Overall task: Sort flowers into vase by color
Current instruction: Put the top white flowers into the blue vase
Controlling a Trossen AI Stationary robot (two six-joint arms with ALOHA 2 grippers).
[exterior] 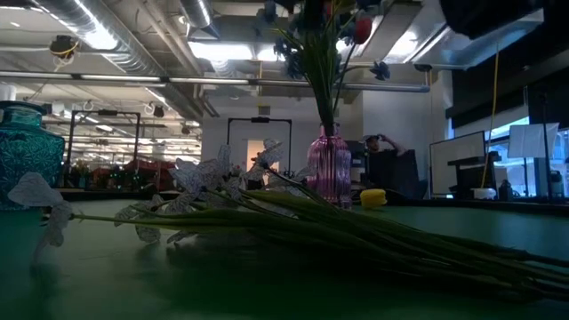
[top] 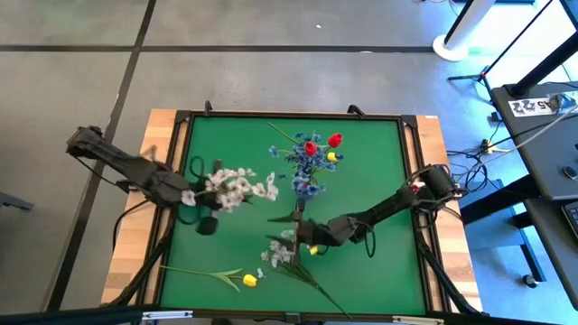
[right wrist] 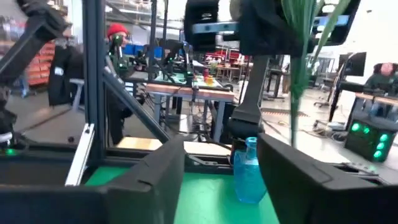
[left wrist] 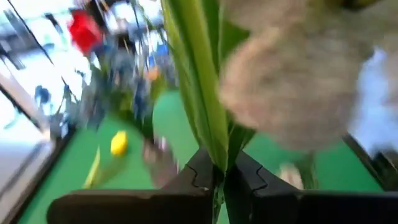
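A pink vase (exterior: 329, 169) near the table's middle holds red, blue and yellow flowers (top: 312, 161). My left gripper (top: 192, 200), at the table's left, is shut on a spray of white flowers (top: 237, 188). A blue vase (right wrist: 249, 171) stands below it. My right gripper (top: 301, 236) stands open just in front of the pink vase, with nothing between its fingers (right wrist: 155, 180). Another white spray (top: 280, 253) lies flat on the mat beside it, its stems (exterior: 373, 236) running toward the near right. A yellow flower (top: 248, 280) lies near the front edge. My left gripper pinches the white spray's bundle of green stems (left wrist: 214, 146) between its two fingers, which lie across the stems. The blossoms (left wrist: 292, 81) stand beyond the fingers. The spray is lifted clear of the table, and green stems (right wrist: 301, 56) hang down over the blue vase.
A small yellow bloom (exterior: 373, 197) lies on the mat beside the pink vase. The green mat (top: 379, 262) has a dark raised frame on a wooden table. People and benches show in the room beyond the table.
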